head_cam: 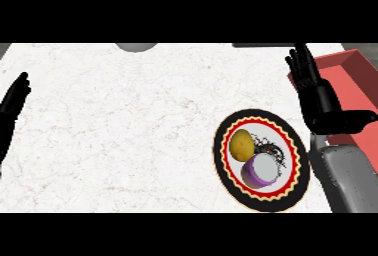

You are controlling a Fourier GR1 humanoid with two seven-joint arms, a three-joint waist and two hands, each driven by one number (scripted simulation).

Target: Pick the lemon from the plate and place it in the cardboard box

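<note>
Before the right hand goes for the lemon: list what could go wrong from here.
1. The lemon touches a purple halved item on the plate; reaching fingers may nudge it or grab it instead.
2. The right hand, open, sits between plate and red box; its forearm could sweep the plate.
3. The left hand rests far off, so it likely cannot steady the plate.

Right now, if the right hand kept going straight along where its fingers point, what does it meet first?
Nothing obvious. The right hand is open, fingers pointing toward the counter's far edge, beside the red box. That line looks free up to the dark strip at the edge, though depth is unclear. The plate lies behind it.
</note>
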